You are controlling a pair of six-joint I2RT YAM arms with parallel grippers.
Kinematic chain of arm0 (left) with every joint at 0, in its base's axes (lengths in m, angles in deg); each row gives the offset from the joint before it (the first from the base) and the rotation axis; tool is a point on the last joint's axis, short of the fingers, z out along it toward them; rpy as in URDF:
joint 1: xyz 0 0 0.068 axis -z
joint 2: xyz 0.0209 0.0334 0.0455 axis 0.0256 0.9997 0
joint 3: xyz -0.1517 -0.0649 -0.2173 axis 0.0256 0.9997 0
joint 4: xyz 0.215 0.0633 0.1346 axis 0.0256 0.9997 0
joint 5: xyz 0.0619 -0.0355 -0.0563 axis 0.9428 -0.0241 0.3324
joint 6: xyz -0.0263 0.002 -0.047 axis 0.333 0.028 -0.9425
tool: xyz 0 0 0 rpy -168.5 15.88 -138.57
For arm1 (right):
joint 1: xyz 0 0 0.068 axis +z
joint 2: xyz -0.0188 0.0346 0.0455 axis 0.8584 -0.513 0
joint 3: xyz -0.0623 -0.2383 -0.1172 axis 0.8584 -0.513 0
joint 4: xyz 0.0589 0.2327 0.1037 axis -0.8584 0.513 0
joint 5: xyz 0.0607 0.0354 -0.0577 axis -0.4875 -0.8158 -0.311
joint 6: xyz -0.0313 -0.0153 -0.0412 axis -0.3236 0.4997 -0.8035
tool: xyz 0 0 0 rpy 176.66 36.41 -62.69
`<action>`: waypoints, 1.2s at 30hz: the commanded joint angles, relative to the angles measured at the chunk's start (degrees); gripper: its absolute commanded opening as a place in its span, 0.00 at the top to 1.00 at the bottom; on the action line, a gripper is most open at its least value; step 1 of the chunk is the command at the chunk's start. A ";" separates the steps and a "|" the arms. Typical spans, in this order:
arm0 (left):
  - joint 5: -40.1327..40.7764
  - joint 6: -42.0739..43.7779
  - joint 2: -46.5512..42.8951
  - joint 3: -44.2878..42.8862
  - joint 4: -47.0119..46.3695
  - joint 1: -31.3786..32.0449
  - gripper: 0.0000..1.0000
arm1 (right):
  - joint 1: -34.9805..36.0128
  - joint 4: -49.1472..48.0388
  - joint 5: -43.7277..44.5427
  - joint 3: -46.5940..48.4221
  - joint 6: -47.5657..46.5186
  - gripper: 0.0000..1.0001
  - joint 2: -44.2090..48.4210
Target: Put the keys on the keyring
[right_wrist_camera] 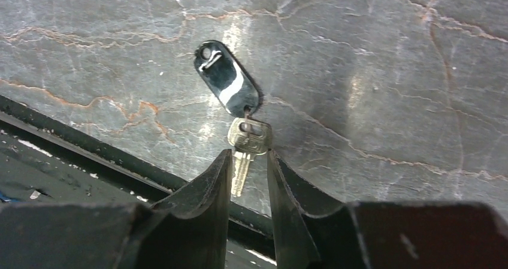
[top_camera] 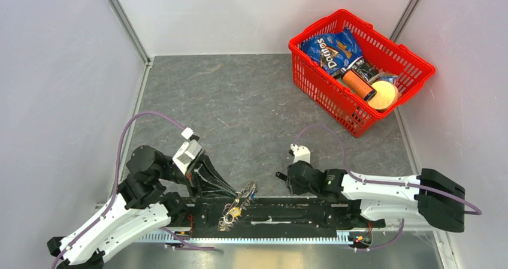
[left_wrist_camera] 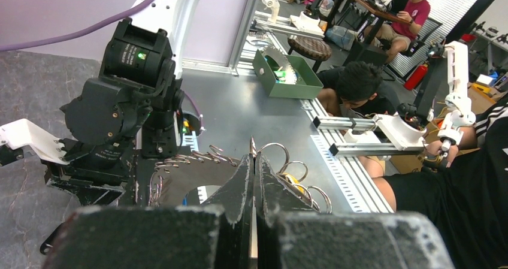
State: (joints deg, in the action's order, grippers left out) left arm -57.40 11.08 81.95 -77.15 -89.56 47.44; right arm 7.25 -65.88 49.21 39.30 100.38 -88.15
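**Key between spread jaws**

Right gripper [right_wrist_camera: 248, 154] jaws stand spread astride the brass key [right_wrist_camera: 249, 138], which lies with its black tag [right_wrist_camera: 227, 86] on the table [top_camera: 239, 101] just beyond the black rail [top_camera: 299, 212]. Left gripper [left_wrist_camera: 254, 160] jaws pinch the keyring [top_camera: 237, 205] above that rail.

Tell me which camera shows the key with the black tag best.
Right wrist: the key and its black tag sit close up, the blade between the fingers of the right gripper. In top external I cannot make it out; left wrist shows its tag at the lower left.
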 commanded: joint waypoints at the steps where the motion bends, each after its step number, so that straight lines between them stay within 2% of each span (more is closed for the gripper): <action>1: 1.36 2.47 -0.72 -2.55 -0.14 0.13 0.98 | 2.93 -3.26 6.87 3.42 1.60 0.65 -1.28; 11: 1.21 2.82 -1.51 -3.08 0.14 0.21 0.98 | 5.38 2.53 13.53 7.60 2.19 0.66 -2.54; 19: 1.16 3.31 -1.64 -3.63 2.58 0.16 0.98 | 6.94 4.57 14.88 9.85 4.07 0.69 -7.63; 36: 1.42 3.61 -1.63 -3.38 2.86 0.23 0.98 | 9.70 6.87 18.99 10.46 7.31 0.70 -9.02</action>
State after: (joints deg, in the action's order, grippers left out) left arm -56.15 13.04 80.55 -78.07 -84.84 47.42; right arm 16.52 -59.39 64.71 47.19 105.76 -96.23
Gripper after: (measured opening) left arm 0.030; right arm 0.307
